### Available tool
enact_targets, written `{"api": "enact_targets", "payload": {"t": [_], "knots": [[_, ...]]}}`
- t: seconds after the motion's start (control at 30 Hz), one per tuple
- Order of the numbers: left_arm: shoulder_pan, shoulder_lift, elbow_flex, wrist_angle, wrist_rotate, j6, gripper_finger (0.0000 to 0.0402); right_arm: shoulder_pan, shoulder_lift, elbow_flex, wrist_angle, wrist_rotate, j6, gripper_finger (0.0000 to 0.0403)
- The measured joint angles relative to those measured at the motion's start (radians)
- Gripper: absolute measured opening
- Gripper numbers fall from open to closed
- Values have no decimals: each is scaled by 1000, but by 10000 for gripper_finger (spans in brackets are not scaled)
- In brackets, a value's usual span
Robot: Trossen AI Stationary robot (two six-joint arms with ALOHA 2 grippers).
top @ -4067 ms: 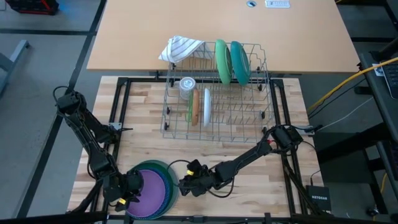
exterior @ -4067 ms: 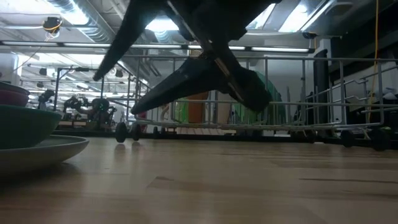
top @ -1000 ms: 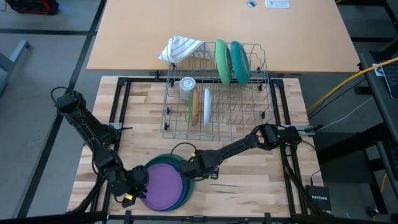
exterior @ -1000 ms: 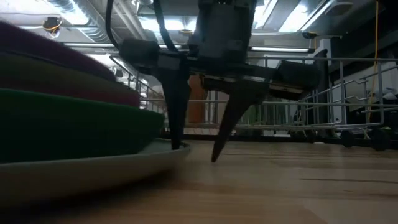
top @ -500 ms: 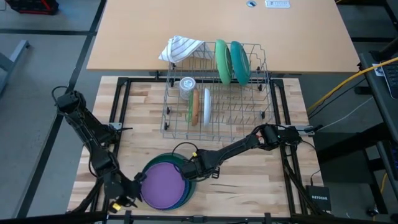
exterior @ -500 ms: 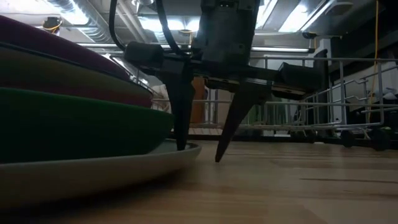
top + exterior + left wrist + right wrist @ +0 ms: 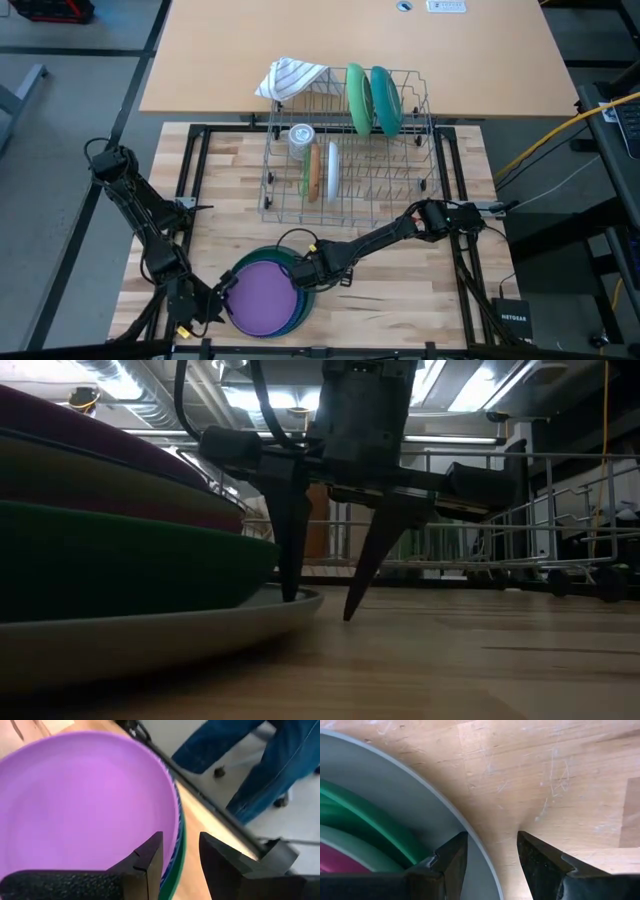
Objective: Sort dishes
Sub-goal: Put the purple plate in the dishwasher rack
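A stack of dishes (image 7: 265,298) lies on the table near its near edge, a purple plate (image 7: 85,805) on top and a pale plate (image 7: 150,635) at the bottom. My right gripper (image 7: 305,273) is open and points down at the stack's right rim, astride the pale plate's rim (image 7: 470,845). My left gripper (image 7: 213,300) is open at the stack's left rim, one finger over the purple plate and one outside (image 7: 180,860). More dishes stand on edge in the wire rack (image 7: 345,150). My right gripper has one fingertip (image 7: 290,592) inside the pale bottom plate's rim (image 7: 305,600) and the other (image 7: 352,610) outside it, low over the table, coming from above. The plate lies flat. I cannot tell whether the fingers touch it. My left gripper's fingers stand on either side of the stack's rim (image 7: 176,827); I cannot tell whether they touch it.
The wire rack holds a green plate (image 7: 358,98) and a teal plate (image 7: 385,98) at its far end, smaller dishes (image 7: 320,170) and a clear glass (image 7: 300,135). A striped cloth (image 7: 290,77) hangs on its far left corner. A person's legs (image 7: 260,765) show beyond the table.
My left gripper has stayed at the stack's left rim. In the low view the stack has slid a little along the table toward my right gripper's fingers. My right gripper has stayed open at the rim.
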Motion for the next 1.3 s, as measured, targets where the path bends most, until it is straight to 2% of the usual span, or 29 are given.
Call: {"api": "enact_targets", "payload": {"t": [0.23,0.5,0.83,1.0,1.23,1.3], "knots": [[1,0,0,-65,-4,84,116,0,0,0,4,0,0,179],[4,1,0,-67,-11,197,116,0,-1,0,4,1,-1,179],[38,51,0,-61,-11,207,113,0,-1,0,5,0,-1,179],[39,57,0,-61,-12,206,85,0,-1,0,5,0,-1,179],[39,57,0,-59,-12,200,11,1,-1,0,10,22,-26,179],[40,57,0,-57,-15,195,6,1,-1,1,10,23,-29,179]]}}
